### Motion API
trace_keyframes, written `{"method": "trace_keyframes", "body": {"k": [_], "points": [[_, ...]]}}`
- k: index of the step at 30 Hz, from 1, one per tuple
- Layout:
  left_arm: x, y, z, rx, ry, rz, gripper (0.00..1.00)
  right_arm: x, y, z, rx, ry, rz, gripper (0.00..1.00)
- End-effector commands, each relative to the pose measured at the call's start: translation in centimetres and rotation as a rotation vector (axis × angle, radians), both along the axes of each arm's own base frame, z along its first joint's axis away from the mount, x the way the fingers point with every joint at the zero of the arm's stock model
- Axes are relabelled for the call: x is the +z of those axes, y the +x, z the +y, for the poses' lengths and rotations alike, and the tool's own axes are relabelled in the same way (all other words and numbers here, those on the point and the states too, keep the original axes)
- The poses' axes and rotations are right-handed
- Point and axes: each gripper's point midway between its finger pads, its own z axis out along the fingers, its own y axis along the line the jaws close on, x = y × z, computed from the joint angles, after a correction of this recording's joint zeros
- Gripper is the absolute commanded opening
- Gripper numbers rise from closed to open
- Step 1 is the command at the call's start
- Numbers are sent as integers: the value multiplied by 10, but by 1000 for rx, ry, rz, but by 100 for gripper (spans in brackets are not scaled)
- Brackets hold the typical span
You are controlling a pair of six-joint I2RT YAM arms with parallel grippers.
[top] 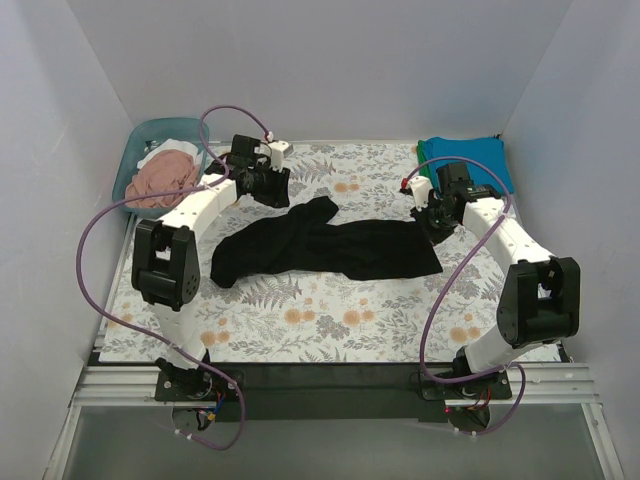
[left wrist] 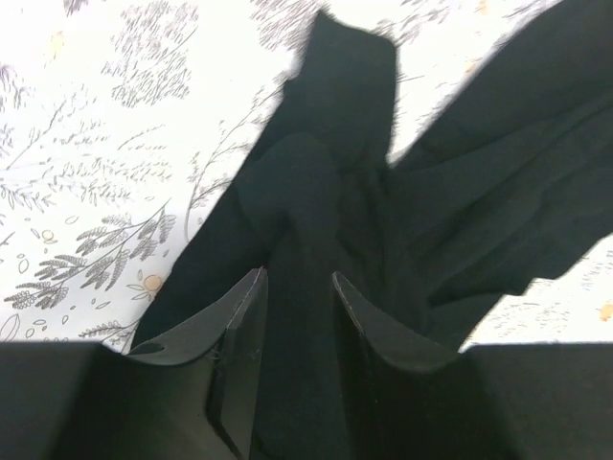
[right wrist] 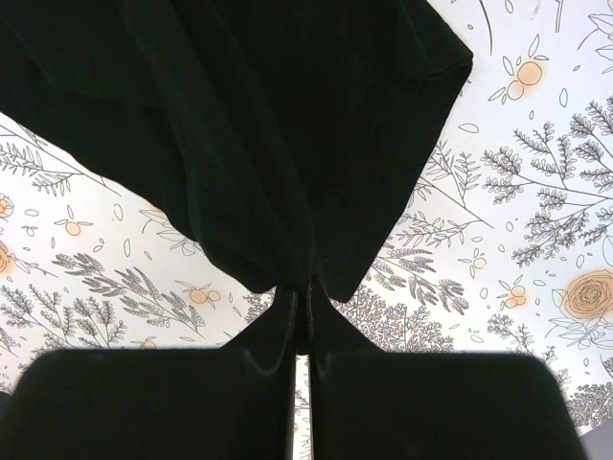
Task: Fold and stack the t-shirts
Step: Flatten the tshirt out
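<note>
spreading step, i judge: black t-shirt [top: 330,250] lies bunched on the bench [top: 300,325]. right claw [right wrist: 308,287] pinches its edge; left claw [left wrist: 297,287] hangs spread over the other end. next, left must close on cloth, then both pull it flat.

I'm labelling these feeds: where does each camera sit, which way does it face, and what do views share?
Top external: above and behind the bases, looking down on the table cloth and black t-shirt; left arm and right arm show whole.
Left wrist: on the left arm, looking down past the left gripper, jaws part-closed, onto the t-shirt.
Right wrist: on the right arm, looking down past the right gripper pinching the t-shirt's edge.
Shared: all three show the black t-shirt and table cloth.
</note>
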Motion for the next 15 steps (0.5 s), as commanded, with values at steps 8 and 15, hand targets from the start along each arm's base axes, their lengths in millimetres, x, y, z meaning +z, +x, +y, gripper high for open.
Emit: {"method": "trace_keyframes", "body": {"k": [8, 15], "points": [[28, 0, -65, -65, 95, -138, 29, -12, -5, 4, 7, 26, 46, 1], [-12, 18, -65, -19, 215, -90, 29, -14, -5, 3, 10, 20, 53, 1]]}}
